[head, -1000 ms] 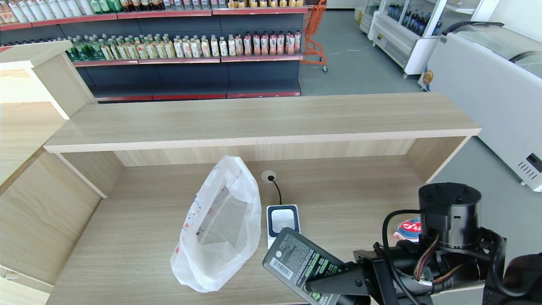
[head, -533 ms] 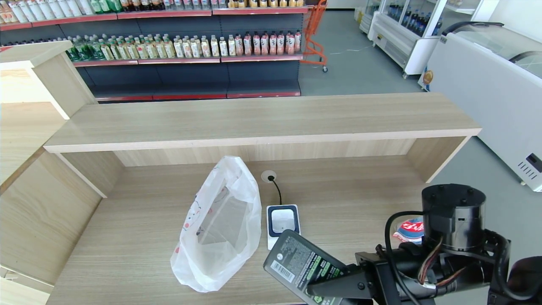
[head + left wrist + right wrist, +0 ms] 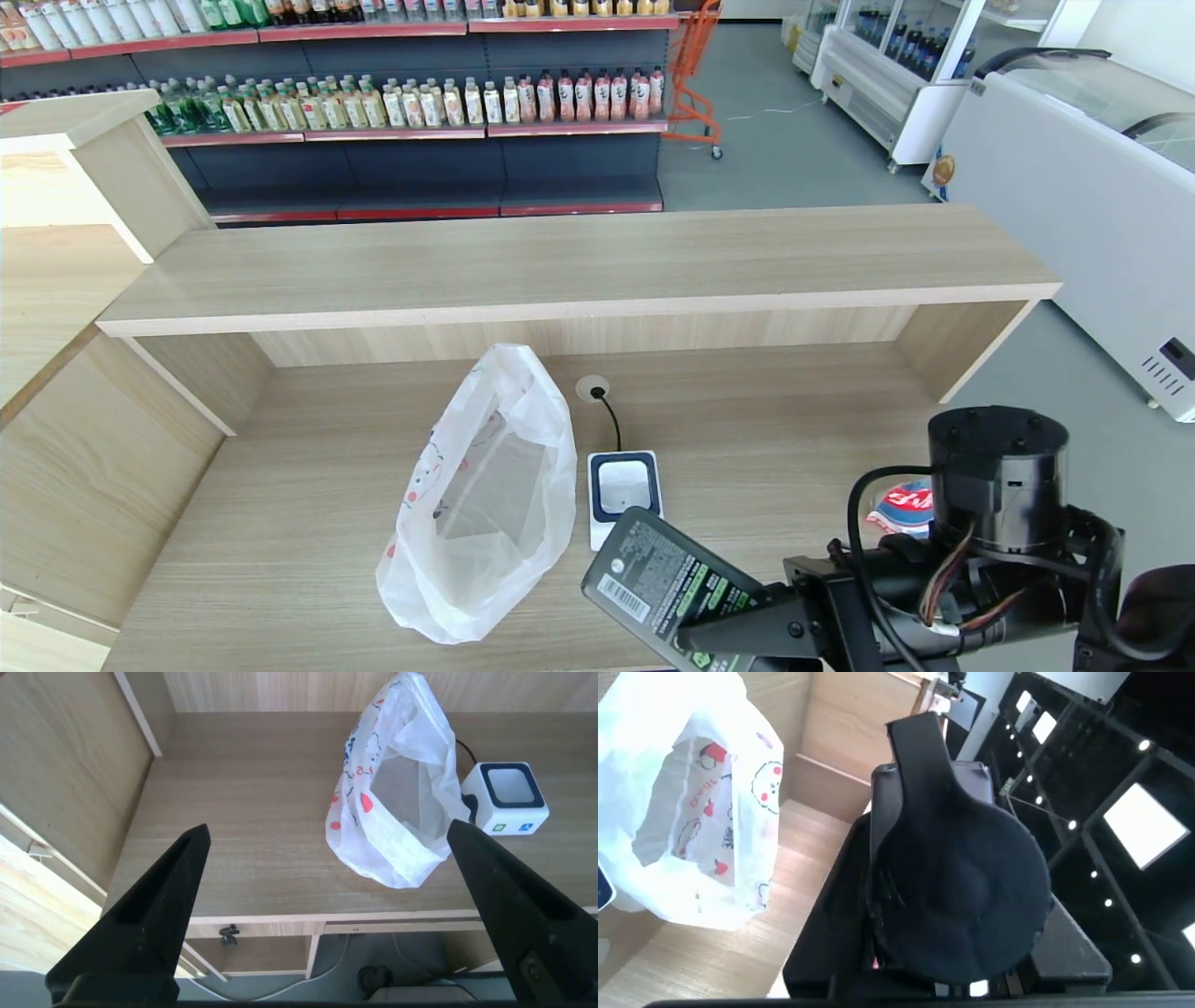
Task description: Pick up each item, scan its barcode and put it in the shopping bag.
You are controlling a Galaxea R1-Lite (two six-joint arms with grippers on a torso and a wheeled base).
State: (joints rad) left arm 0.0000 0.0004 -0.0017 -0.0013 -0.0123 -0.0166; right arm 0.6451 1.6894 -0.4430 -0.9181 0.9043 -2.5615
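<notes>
1. The right gripper (image 3: 695,644) clenched one end of the dark grey flat rectangular pack (image 3: 653,565), held near the white box scanner (image 3: 624,490);
2. It seemed light, stiff and slick; an edge hold clear of the barcode (image 3: 623,593) suited it;
3. The left gripper (image 3: 327,831) stood spread, empty.

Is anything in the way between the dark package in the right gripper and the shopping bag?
Nothing visible. Only bare counter lies between the dark package, held by the right gripper, and the shopping bag; the scanner stands beside the bag, farther back.
</notes>
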